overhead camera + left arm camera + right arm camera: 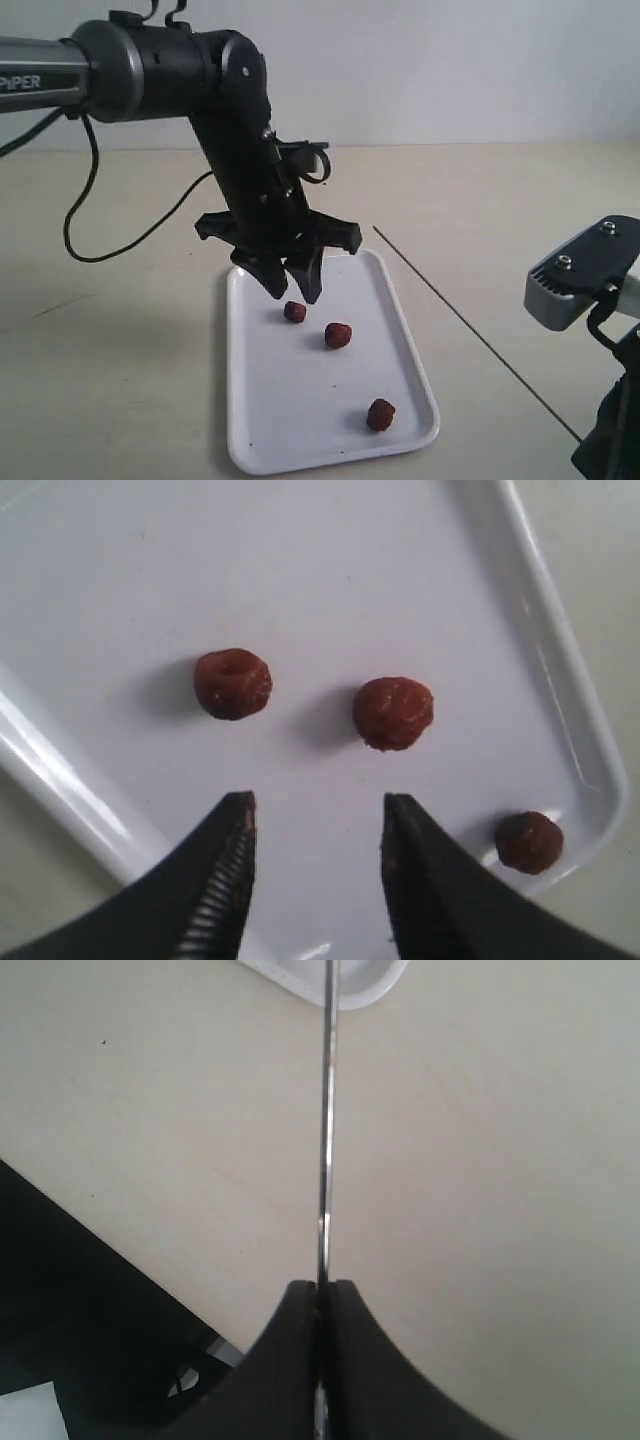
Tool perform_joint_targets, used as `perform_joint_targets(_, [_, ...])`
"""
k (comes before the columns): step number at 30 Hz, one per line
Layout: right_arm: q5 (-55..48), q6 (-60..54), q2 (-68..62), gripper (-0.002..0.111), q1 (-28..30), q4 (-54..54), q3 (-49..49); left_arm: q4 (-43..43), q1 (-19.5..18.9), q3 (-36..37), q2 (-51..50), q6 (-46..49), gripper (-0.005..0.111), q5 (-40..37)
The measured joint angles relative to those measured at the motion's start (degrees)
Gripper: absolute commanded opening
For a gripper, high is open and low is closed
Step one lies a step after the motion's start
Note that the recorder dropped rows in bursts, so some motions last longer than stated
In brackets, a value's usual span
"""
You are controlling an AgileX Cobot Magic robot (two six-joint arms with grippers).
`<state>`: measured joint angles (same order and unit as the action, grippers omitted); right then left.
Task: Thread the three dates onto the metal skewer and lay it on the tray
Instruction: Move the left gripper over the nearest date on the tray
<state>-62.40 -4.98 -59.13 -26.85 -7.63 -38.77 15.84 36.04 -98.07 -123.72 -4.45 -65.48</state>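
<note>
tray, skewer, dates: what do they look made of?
tray: likely plastic, smooth glossy white, soft highlights along the rounded rim.
skewer: apparently metal, grey, thin, with a bright glint running along it.
dates: dried fruit by the look, matte, dark reddish-brown, wrinkled skin.

Three dates [338, 335] lie on the tray [262, 400], the left tool [295, 294] parted above them; the skewer [470, 326] slants alongside
</note>
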Motion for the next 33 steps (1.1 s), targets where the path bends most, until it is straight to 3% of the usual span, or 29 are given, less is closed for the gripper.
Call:
perform_joint_targets(5, [0.23, 0.00, 0.00, 0.000, 0.00, 0.00, 0.00, -2.43, 0.34, -0.72, -1.57, -2.43, 0.042, 0.47])
perform_joint_targets(11, [0.36, 0.11, 0.00, 0.000, 0.00, 0.00, 0.00, -4.26, 0.34, -0.72, -3.29, -4.11, 0.051, 1.90])
perform_joint_targets(20, [0.78, 0.11, 0.00, 0.000, 0.00, 0.00, 0.00, -4.15, 0.34, -0.72, -4.23, -5.45, 0.050, 6.14])
perform_joint_targets(33, [1.60, 0.11, 0.00, 0.000, 0.00, 0.00, 0.00, -3.14, 0.34, -0.72, -4.23, -5.88, 0.050, 6.49])
